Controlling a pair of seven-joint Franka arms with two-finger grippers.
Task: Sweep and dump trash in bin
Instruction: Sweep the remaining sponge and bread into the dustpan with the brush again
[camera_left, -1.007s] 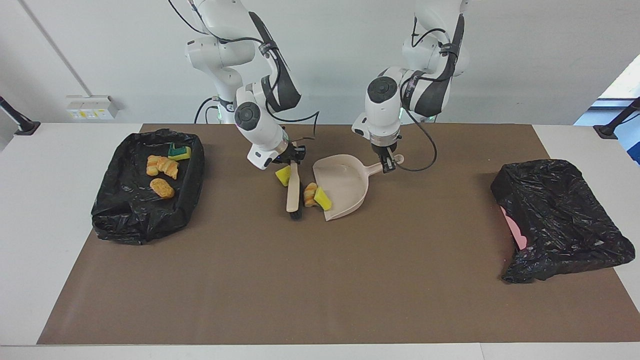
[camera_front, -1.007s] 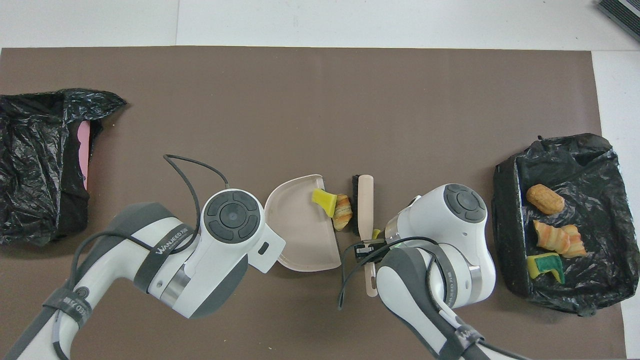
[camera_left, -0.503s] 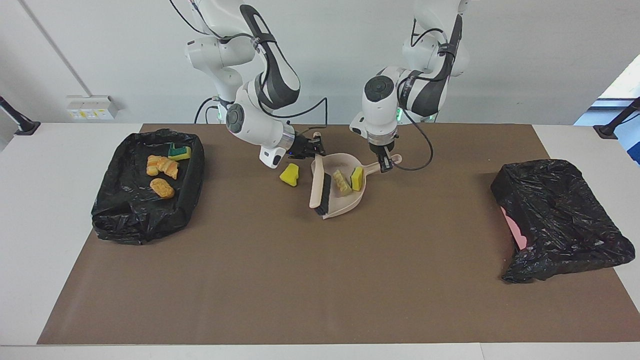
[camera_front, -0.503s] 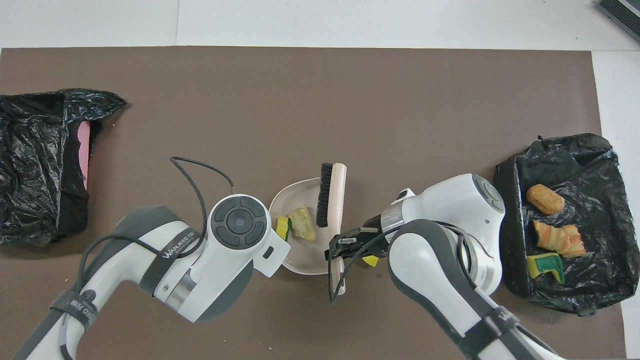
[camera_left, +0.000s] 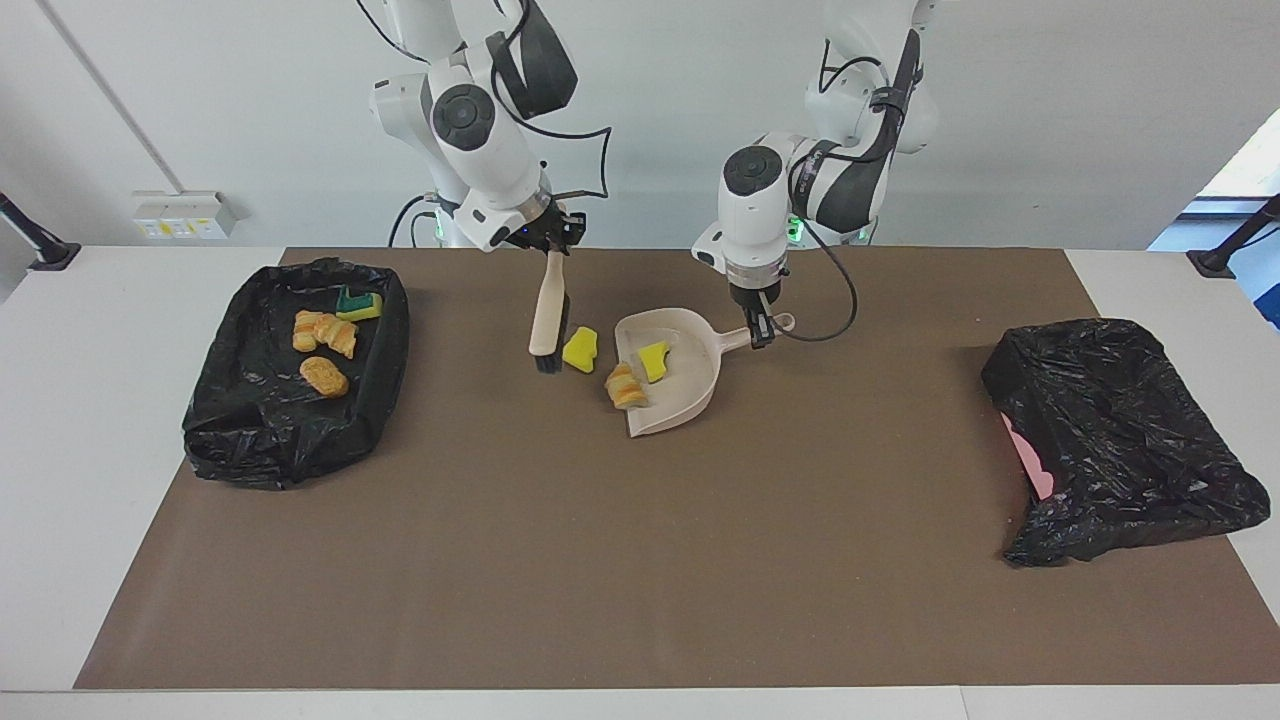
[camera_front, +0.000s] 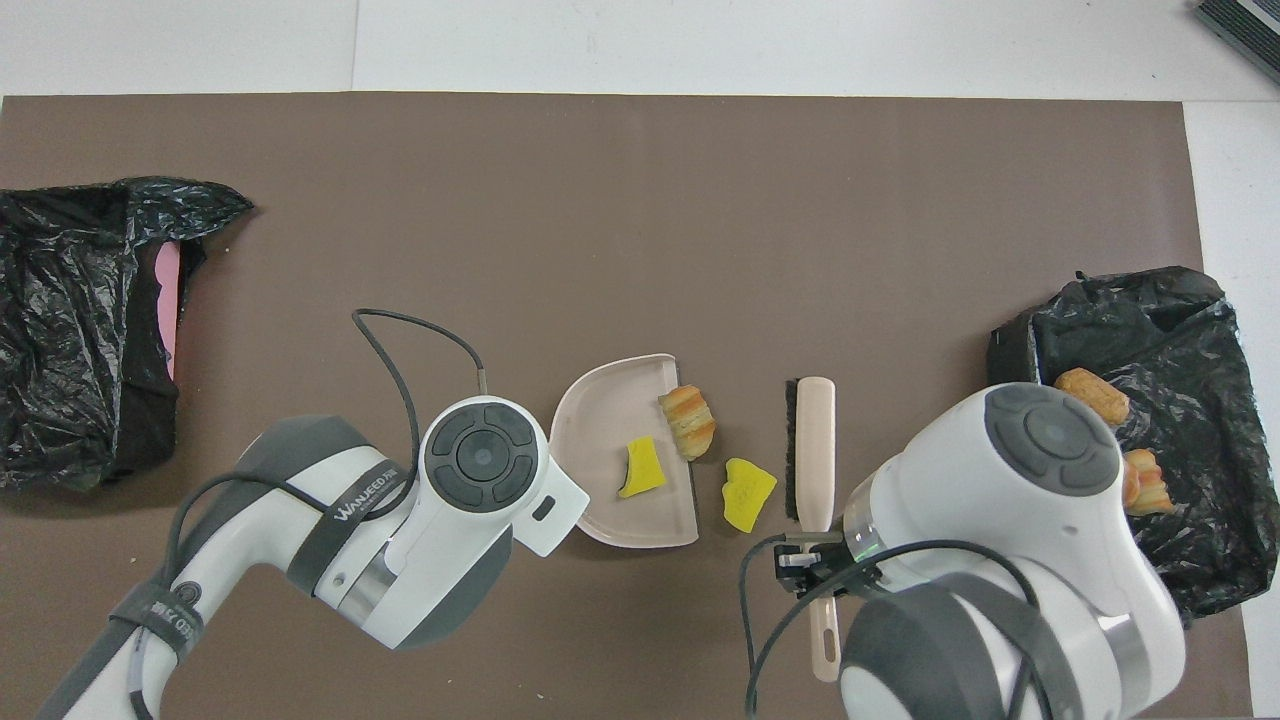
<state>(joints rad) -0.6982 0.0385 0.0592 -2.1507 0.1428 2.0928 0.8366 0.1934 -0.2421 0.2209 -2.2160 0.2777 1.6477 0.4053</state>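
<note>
Right tool (camera_left: 553, 245) clamped on brush (camera_left: 548, 318) handle, left tool (camera_left: 760, 330) clamped on dustpan (camera_left: 690, 385) handle; one sponge (camera_left: 654, 361) in pan, pastry (camera_left: 625, 386) at its lip, second sponge (camera_left: 579, 350) on worktop between.

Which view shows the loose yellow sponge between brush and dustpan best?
The overhead view: the yellow sponge lies fully exposed on the mat, apart from both the brush and the dustpan rim. In the facing view the yellow sponge is also visible but sits right against the brush bristles, so the gap is hard to read.
</note>
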